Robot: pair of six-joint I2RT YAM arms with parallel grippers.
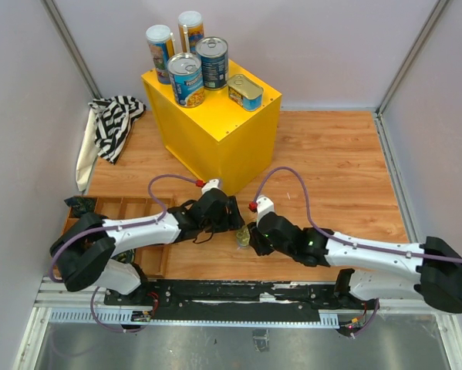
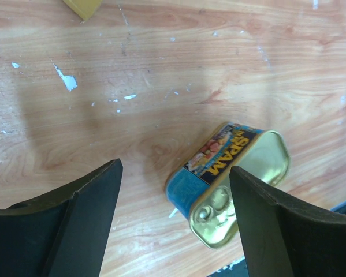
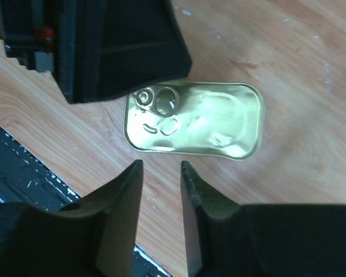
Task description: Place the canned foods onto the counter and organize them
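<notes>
On the wooden table stands the big yellow counter, well away from the arm bases; five cans sit on its top, namely two tall slim cans, two blue cans and one gold tin; so I judge that only one can is left to place; that last tin lies flat on the table, gold lid up, near the front edge and right between the two arms; the left arm and the right arm both reach in toward it and nearly meet there; the left end effector is spread wide and holds nothing; the last tin sits in the gap between its fingers, but off to one side, close by the finger on the right of the left wrist view; its long side runs on a slant across that gap, not straight; the right end effector has its fingers pulled almost together with just a thin gap, and it grips nothing; the last tin lies just past its tips, long side running across them, too wide for that small gap; so I think the left arm is the better one to pick it up; it would likely need to turn a little first, so that its fingers press on the two long sides.
</notes>
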